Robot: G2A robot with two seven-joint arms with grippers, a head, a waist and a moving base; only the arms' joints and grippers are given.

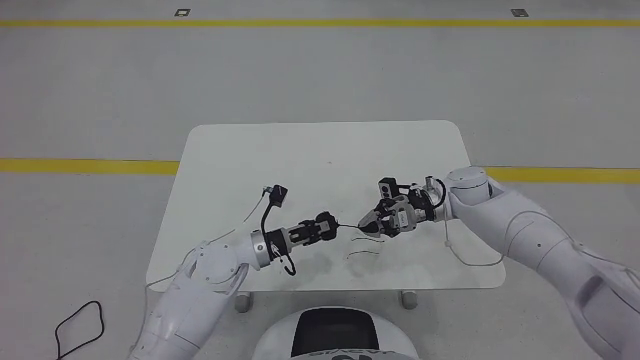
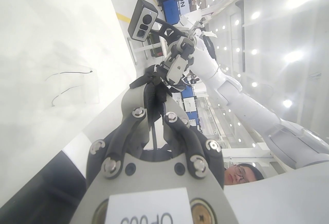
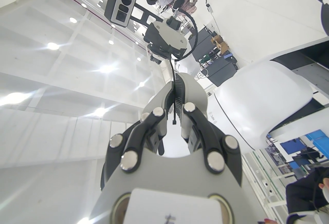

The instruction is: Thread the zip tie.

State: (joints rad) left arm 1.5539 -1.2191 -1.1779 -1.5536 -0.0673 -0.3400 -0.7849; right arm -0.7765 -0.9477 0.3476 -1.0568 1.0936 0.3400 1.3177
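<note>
Left pincer (image 1: 332,226) and right pincer (image 1: 367,224), each clamped on 1 zip tie (image 1: 350,225) above the table (image 1: 300,160); the tail should meet the head squarely, fed slowly.

White table (image 1: 300,160); yellow stripes (image 1: 90,166) on pale floor (image 1: 320,70).

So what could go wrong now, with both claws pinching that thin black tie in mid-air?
The zip tie is thin and pinched only at the tips of the left gripper and right gripper, so it might slip out or buckle instead of threading. The grippers sit almost nose to nose above the table, so a small misjudgement could knock them together.
</note>
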